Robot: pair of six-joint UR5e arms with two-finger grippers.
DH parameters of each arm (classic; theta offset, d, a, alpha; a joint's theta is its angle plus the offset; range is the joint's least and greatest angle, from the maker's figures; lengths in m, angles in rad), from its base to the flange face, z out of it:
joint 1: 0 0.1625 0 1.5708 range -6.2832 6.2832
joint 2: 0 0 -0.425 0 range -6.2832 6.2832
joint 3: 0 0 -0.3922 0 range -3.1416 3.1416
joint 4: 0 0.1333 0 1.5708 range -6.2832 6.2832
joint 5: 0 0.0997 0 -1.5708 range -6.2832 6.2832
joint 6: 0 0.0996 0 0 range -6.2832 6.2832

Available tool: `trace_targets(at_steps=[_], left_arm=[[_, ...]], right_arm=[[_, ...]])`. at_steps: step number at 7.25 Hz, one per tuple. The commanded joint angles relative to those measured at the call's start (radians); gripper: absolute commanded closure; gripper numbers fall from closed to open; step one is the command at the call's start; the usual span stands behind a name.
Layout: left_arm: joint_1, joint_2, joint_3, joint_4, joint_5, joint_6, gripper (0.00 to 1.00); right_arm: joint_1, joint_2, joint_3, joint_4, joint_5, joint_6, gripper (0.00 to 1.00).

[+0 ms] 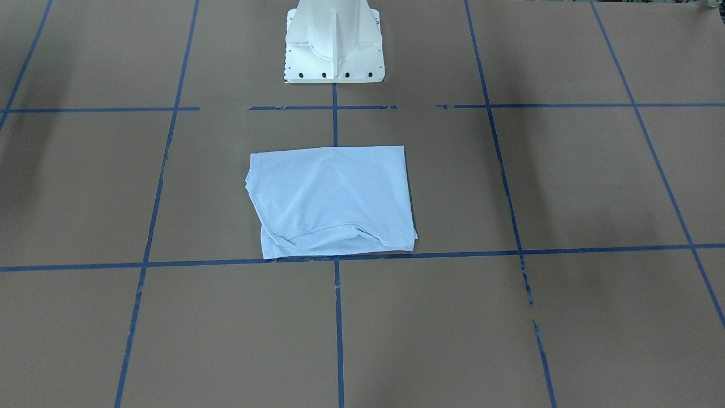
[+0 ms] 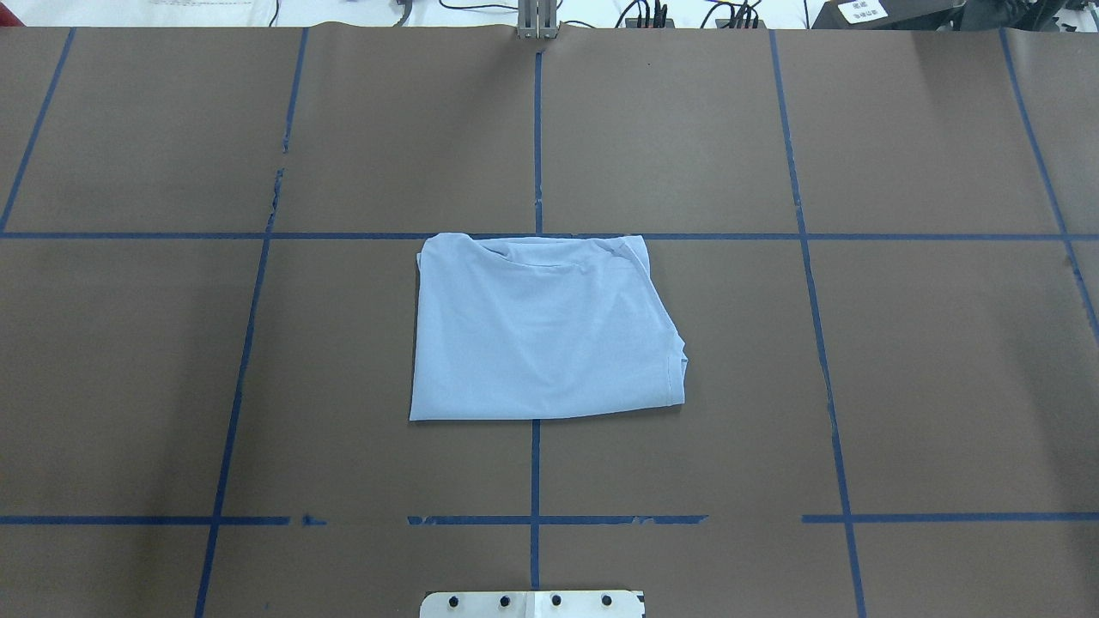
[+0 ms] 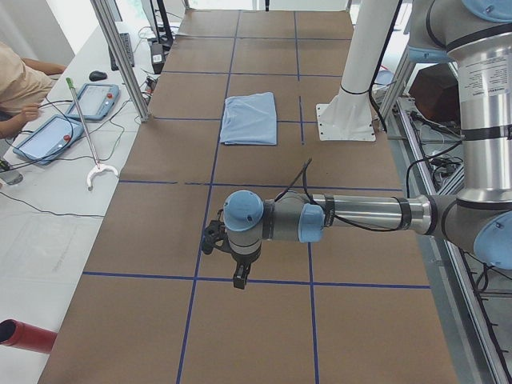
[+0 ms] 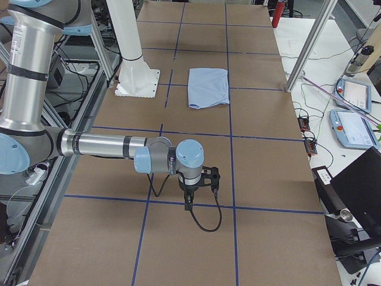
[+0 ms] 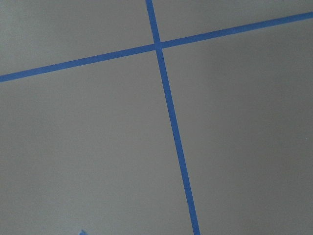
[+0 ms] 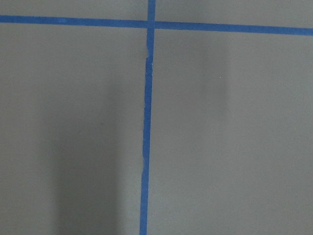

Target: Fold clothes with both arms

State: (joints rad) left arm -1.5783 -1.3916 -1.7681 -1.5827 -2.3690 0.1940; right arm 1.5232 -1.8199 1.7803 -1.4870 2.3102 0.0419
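The light blue T-shirt (image 1: 331, 201) lies folded into a rough rectangle at the middle of the brown table (image 2: 901, 360), in front of the pedestal; no print shows. It also appears in both side views (image 3: 250, 118) (image 4: 208, 86). Neither arm is near it. My left arm reaches out low over the table's left end, and its gripper (image 3: 238, 276) points down far from the shirt. My right gripper (image 4: 189, 202) hangs likewise over the right end. I cannot tell whether either is open or shut. Both wrist views show only table and blue tape.
The white pedestal base (image 1: 334, 51) stands behind the shirt. Blue tape lines (image 2: 537, 463) grid the table. Along the far side in the exterior left view are a metal post (image 3: 120, 56), teach pendants (image 3: 48, 138) and a seated person's arm (image 3: 20, 84).
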Motion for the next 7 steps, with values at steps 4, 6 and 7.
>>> trace_targets(at_steps=[4, 6, 7], left_arm=[[-0.006, 0.011, -0.004, 0.007, -0.001, -0.005, 0.00], [-0.005, 0.011, -0.004, 0.007, -0.003, -0.008, 0.00], [-0.005, 0.010, 0.002, 0.007, -0.006, -0.008, 0.00]], right_arm=[[0.000, 0.001, 0.011, -0.006, 0.002, 0.048, 0.00], [0.000, -0.004, 0.016, -0.004, -0.003, 0.068, 0.00], [0.000, -0.007, 0.018, -0.004, -0.003, 0.068, 0.00]])
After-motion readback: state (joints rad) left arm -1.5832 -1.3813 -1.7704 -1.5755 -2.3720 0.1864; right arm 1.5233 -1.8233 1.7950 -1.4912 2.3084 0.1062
